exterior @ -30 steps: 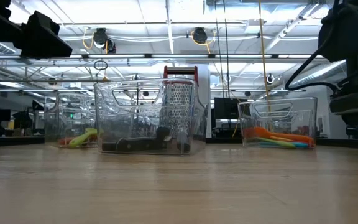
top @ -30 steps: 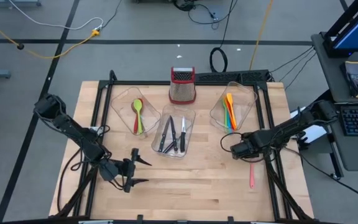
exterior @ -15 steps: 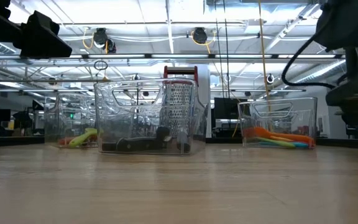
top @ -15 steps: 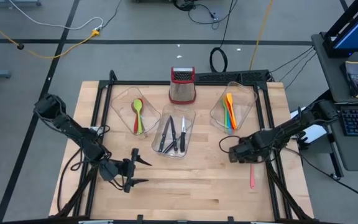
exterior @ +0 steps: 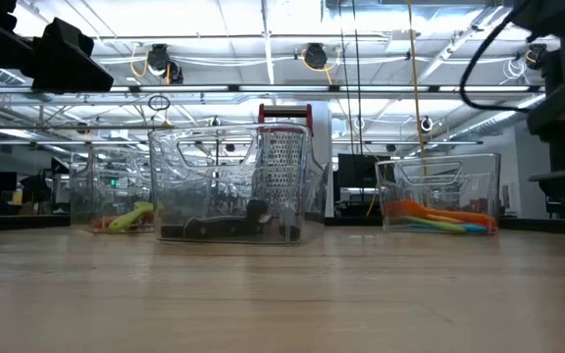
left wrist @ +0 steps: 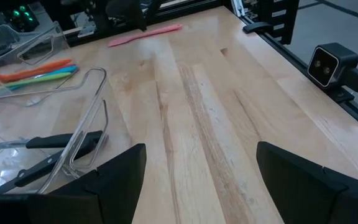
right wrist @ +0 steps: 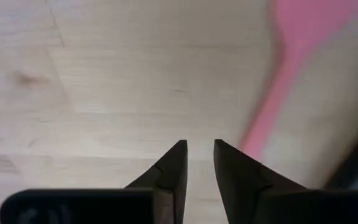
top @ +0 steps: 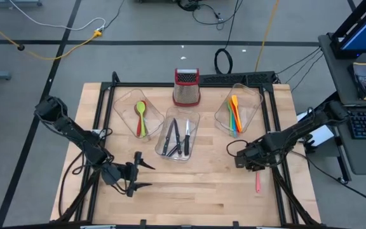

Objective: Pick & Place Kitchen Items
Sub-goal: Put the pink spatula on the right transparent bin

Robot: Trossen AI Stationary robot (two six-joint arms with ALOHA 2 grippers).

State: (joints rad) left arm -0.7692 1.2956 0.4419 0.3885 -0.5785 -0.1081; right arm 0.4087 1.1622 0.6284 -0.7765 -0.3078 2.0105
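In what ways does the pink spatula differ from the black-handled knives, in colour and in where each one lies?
The pink spatula is one pink piece, while the black-handled knives have dark handles and steel blades. The spatula lies bare on the table, near its right edge beside the right gripper; the knives lie inside the middle clear tub. The spatula is alone; the knives are several together. Both lie flat.

Pink spatula [top: 257, 182] flat on table near right edge. Red and green spoons [top: 140, 116] in left tub; black-handled knives [top: 176, 138] in middle; orange, yellow, green, blue utensils [top: 234, 113] in right.
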